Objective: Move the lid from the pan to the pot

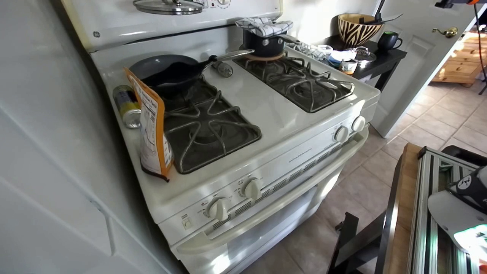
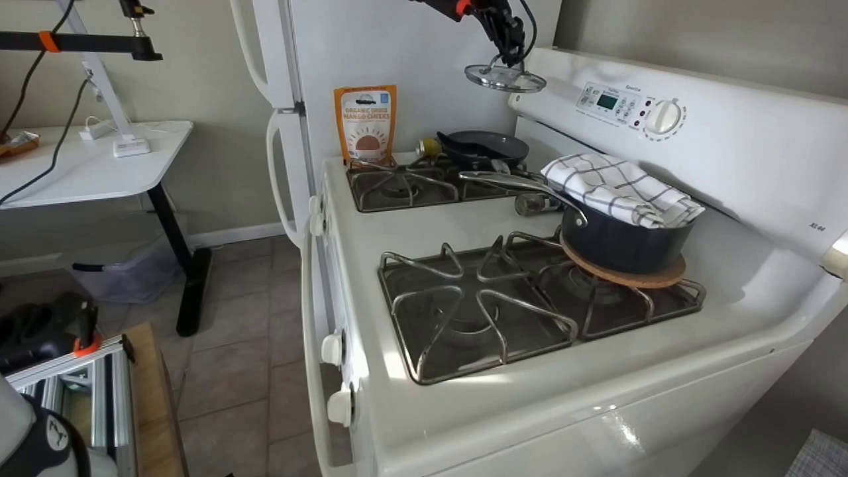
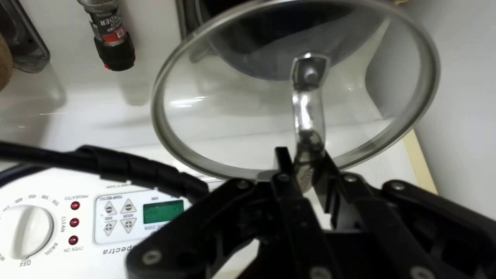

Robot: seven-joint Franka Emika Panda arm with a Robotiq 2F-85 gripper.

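Note:
The lid is clear glass with a silvery rim and an arched metal handle. It hangs in the air above the back of the stove, in both exterior views [image 1: 169,8] [image 2: 505,81] and in the wrist view [image 3: 236,120]. My gripper [image 3: 304,161] is shut on the lid's handle; it also shows in an exterior view [image 2: 511,59]. The black pan [image 1: 159,64] rests on the back burner by the fridge, below the lid, uncovered; it also shows here [image 2: 493,144]. The dark pot [image 1: 262,45] [image 2: 616,242] stands on the other back burner, its top covered by a folded cloth.
The checked white cloth [image 2: 619,189] covers the pot's opening. A round cork trivet [image 2: 629,270] lies under the pot. A grinder [image 1: 223,69] lies between the burners. An orange-edged bag [image 1: 152,129] and a can [image 1: 127,106] stand beside the pan. The stove's control panel [image 2: 626,106] rises behind.

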